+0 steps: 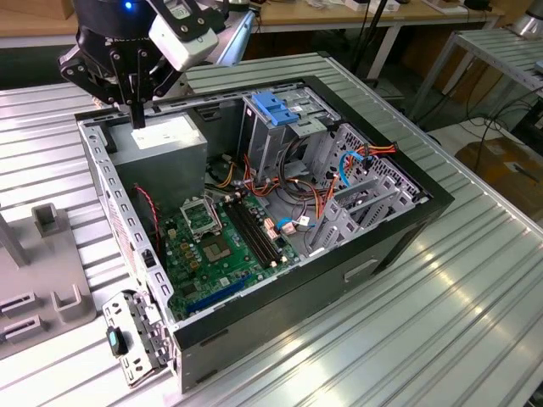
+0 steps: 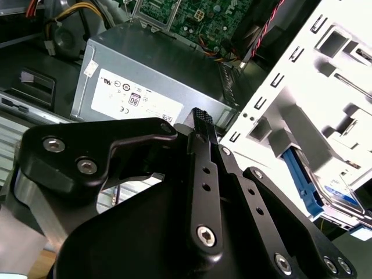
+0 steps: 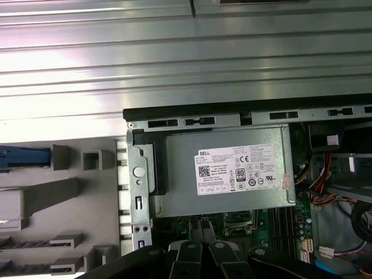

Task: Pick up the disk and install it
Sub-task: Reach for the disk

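Grey-metal power supply (image 1: 161, 144) directly beneath end effector (image 1: 138, 120). End effector narrow, pressed together, nothing held, hanging over the white label. Open computer case (image 1: 407, 212) lying on ribbed metal table (image 1: 458, 288). Disk (image 2: 340, 195) untouched, well apart from end effector, outside the case, seated in pale grey fixture (image 3: 58, 192) beside the case wall. Blue rail (image 3: 23, 157) seen in first wrist view.

- In the second wrist view the disk (image 2: 343, 193) is mostly hidden by a grey stand (image 2: 290, 122) and cropped.
- In the first wrist view the gripper (image 3: 203, 224) is cropped at the edge.
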`<state>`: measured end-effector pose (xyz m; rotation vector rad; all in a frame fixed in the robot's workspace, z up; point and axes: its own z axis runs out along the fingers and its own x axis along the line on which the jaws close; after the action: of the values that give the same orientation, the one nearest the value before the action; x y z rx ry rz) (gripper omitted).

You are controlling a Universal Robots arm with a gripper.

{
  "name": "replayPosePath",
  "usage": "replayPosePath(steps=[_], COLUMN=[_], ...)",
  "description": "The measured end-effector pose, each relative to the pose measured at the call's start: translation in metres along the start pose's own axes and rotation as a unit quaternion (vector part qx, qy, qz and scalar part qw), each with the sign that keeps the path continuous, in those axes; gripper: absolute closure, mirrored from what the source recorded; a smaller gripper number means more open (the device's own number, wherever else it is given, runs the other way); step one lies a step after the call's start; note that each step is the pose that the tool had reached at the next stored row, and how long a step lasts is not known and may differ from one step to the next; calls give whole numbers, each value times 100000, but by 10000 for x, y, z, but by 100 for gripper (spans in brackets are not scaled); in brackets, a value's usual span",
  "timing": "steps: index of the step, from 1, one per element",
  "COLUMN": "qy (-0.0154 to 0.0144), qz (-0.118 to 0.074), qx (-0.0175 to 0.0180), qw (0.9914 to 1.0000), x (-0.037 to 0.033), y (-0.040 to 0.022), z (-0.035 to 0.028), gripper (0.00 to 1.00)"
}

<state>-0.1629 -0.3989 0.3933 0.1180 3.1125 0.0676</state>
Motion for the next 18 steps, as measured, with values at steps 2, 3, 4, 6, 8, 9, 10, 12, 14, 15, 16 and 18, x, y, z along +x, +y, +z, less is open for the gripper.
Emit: replayPosePath(steps=[2, 3, 4, 6, 8, 9, 10, 12, 14, 15, 16, 18], qy=[1, 1, 0, 2, -2, 1, -3, 0, 1, -1, -2, 1], qz=[0, -2, -1, 1, 0, 0, -1, 1, 1, 2, 1, 2], qx=[1, -1, 0, 0, -2, 0, -4, -1, 2, -2, -3, -1], qw=[100000, 100000, 100000, 100000, 100000, 100000, 100000, 100000, 100000, 100000, 100000, 100000], x=[4, 6, 8, 12, 23, 25, 27, 31, 36, 42, 46, 56], y=[0, 0, -1, -1, -2, -2, -2, -2, -3, -3, -3, -4], z=[0, 0, 0, 0, 0, -1, 0, -1, -1, -1, -1, -2], gripper=[89, 89, 89, 89, 89, 89, 89, 89, 89, 89, 89, 89])
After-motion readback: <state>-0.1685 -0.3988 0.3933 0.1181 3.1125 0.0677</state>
